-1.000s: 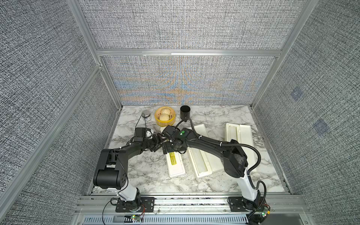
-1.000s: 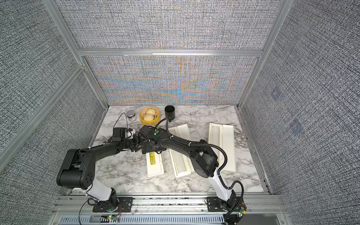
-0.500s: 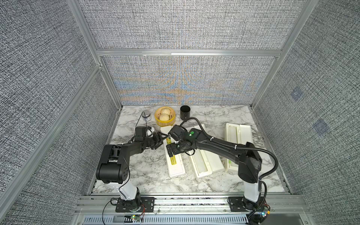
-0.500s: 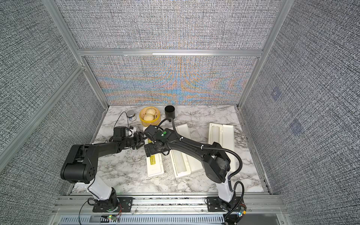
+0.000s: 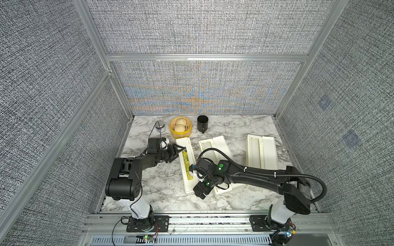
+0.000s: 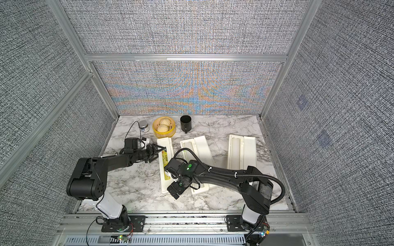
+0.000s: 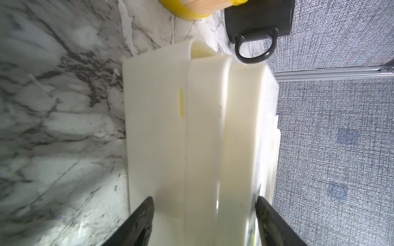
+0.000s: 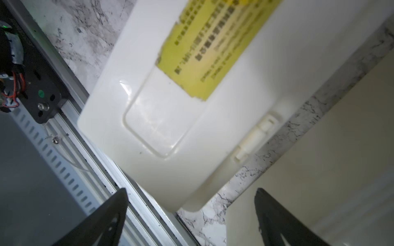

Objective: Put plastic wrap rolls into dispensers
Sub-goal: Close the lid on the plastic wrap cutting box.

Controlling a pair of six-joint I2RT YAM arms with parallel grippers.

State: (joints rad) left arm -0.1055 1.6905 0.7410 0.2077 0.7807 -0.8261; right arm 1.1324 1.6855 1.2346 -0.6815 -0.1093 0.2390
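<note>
Three cream dispensers lie side by side on the marble. The left dispenser (image 5: 187,170) (image 6: 165,176) is closed, with a yellow label (image 8: 213,42) on its lid. The middle dispenser (image 5: 220,147) and the right dispenser (image 5: 267,151) lie open. My left gripper (image 5: 178,150) (image 7: 204,210) is turned sideways at the left dispenser's far part, its jaws closed around the box (image 7: 202,127). My right gripper (image 5: 199,191) (image 8: 191,213) hangs open over that box's near end with nothing between its fingers. The plastic wrap rolls are hidden or too pale to make out in the boxes.
A yellow steamer (image 5: 180,127) with buns, a black cup (image 5: 202,124) and a small metal jar (image 5: 160,126) stand along the back. The cup (image 7: 255,19) is just beyond the held box's far end. The aluminium rail (image 5: 191,217) borders the front.
My right gripper has drawn back from beside the left gripper toward the front, to the left dispenser's near end. The left gripper narrowed onto the box and stayed in place.
</note>
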